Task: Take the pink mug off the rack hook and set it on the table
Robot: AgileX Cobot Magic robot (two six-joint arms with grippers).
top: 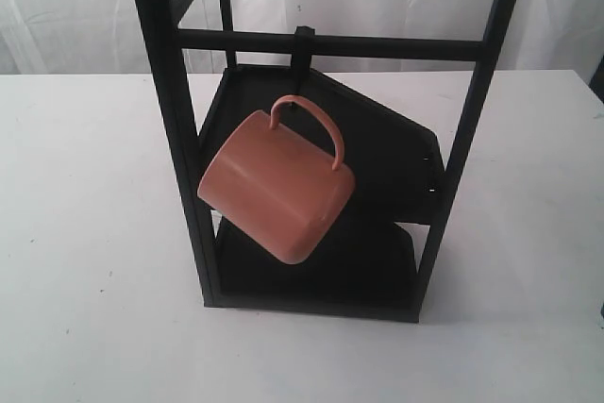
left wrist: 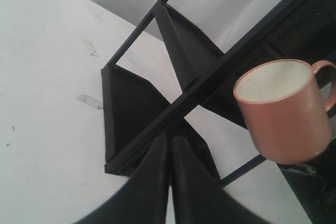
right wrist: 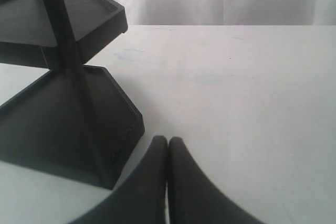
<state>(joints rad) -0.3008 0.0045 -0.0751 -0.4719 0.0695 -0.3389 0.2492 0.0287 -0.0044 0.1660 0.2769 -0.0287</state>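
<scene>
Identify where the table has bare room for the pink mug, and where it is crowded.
Free: table left, right and in front of the rack. Crowded: inside the rack, around the hanging pink mug and shelves.

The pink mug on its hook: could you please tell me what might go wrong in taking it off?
The mug hangs tilted by its thin handle on the hook; a nudge could swing it or knock it off. The rack's post and crossbar crowd it, so reaching in may bump them.
</scene>
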